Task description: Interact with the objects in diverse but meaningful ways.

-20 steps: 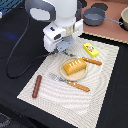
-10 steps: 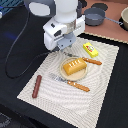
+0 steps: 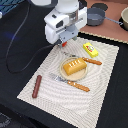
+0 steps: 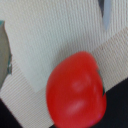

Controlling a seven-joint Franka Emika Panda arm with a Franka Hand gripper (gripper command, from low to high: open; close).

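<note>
My gripper hangs over the far edge of the placemat, open above the red tomato, which shows only as a red spot under it. In the wrist view the tomato fills much of the picture, above the mat's edge; the fingers are mostly hidden. The orange-yellow bread loaf lies on the tan plate mid-mat. The yellow block with red marks lies to the exterior view's right of my gripper. The dark brown sausage lies at the mat's near left.
A beige woven placemat lies on a black table. An orange-handled fork and knife flank the plate; the knife blade also shows in the wrist view. A grey pot stands at the back right.
The arm has risen and shifted a little toward the exterior view's right. The other objects have not moved.
</note>
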